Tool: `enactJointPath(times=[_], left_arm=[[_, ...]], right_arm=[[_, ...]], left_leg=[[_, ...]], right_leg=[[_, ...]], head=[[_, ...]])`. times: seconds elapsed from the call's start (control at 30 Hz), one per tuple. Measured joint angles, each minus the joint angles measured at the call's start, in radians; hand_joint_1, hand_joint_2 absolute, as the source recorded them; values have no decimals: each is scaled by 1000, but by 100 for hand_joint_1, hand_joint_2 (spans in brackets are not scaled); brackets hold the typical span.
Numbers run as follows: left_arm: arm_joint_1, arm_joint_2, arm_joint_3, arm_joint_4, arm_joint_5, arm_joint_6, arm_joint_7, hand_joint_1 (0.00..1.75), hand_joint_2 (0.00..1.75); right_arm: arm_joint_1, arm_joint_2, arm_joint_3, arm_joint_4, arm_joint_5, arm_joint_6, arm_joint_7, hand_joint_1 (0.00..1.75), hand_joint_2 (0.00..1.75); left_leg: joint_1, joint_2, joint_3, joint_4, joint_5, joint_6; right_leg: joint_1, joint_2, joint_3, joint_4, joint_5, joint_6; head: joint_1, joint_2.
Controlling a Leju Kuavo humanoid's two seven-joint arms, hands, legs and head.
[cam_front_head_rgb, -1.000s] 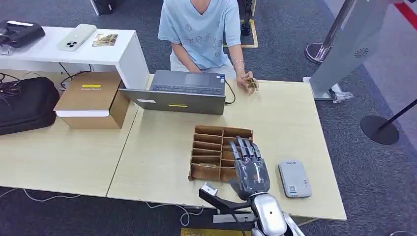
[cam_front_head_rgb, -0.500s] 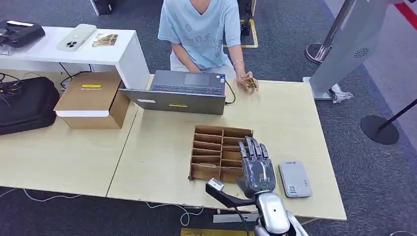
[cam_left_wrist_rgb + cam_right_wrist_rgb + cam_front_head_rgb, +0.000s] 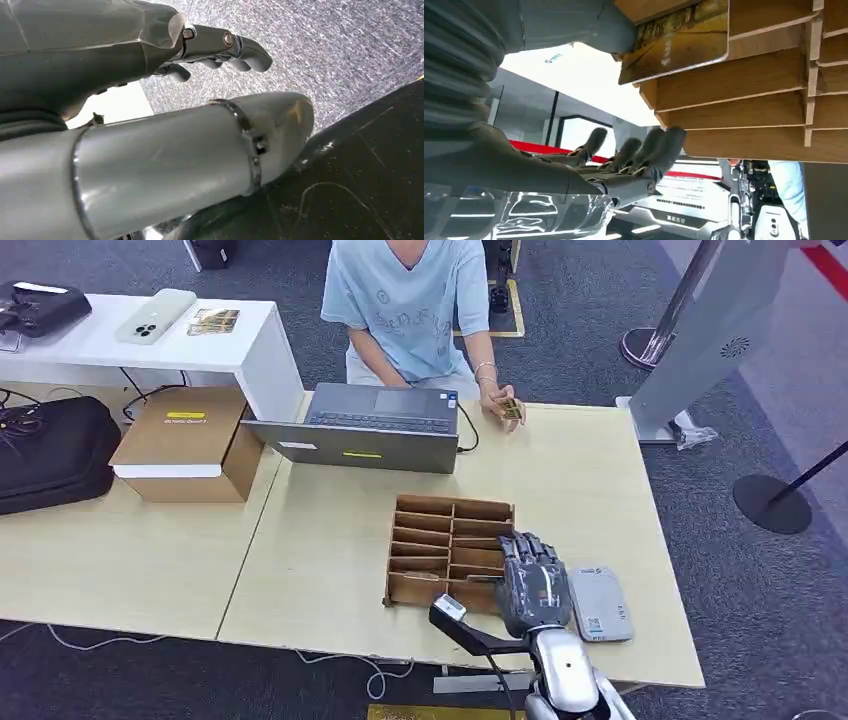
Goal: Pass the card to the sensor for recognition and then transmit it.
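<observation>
R hand (image 3: 533, 585) fingers apart, betw. tray (image 3: 440, 550) & sensor (image 3: 599, 603); laptop (image 3: 375, 426) behind.

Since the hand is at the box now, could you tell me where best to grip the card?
Judging by the right wrist view, pinch the card by its free rounded corner jutting out of the slotted box, coming from the open top; the dividers appear to cover the rest.
</observation>
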Motion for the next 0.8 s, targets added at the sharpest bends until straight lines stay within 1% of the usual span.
enactJointPath(times=[0.07,0.1,0.17,0.2,0.3,0.47,0.53,0.7,0.77,0.8], left_arm=[[0,0,0,0,-2,-3,0,0,0],[0,0,0,0,-1,-7,0,0,0],[0,0,0,0,6,-11,0,0,0],[1,0,0,0,6,-13,0,0,0],[1,0,0,0,6,-13,0,0,0],[0,0,0,0,2,-14,-2,0,0],[0,0,0,0,2,-14,-2,0,0],[0,0,0,0,-2,-14,-12,0,0],[0,0,0,0,-2,-15,-16,0,0],[0,0,0,0,-4,-15,-18,0,0]], right_arm=[[0,3,-4,0,0,0,-2,12,175],[0,3,-5,-2,0,0,-2,16,175],[1,3,-6,-3,0,0,-2,14,175],[2,3,-8,-3,0,0,-2,17,175],[3,3,-13,-3,0,0,-2,19,175],[3,3,-19,-3,0,0,-2,19,175],[5,3,-20,-3,0,1,-2,14,175],[10,3,-21,-5,1,3,-7,14,175],[10,3,-22,-9,1,3,-7,17,175],[10,3,-23,-10,1,4,-8,14,175]], left_leg=[[0,0,0,0,0,0],[0,0,0,0,0,0],[0,0,0,0,0,0],[0,0,0,0,0,0],[0,0,0,0,0,0],[0,0,0,0,0,0],[0,0,0,0,0,0],[0,0,0,0,0,0],[0,0,0,0,0,0],[0,0,0,0,0,0]], right_leg=[[0,0,0,0,0,0],[0,0,0,0,0,0],[0,0,0,0,0,0],[0,0,0,0,0,0],[0,0,0,0,0,0],[0,0,0,0,0,0],[0,0,0,0,0,0],[0,0,0,0,0,0],[0,0,0,0,0,0],[0,0,0,0,0,0]], head=[[0,0],[0,0],[0,0],[0,0],[0,0],[0,0],[0,0],[0,0],[0,0],[0,0]])
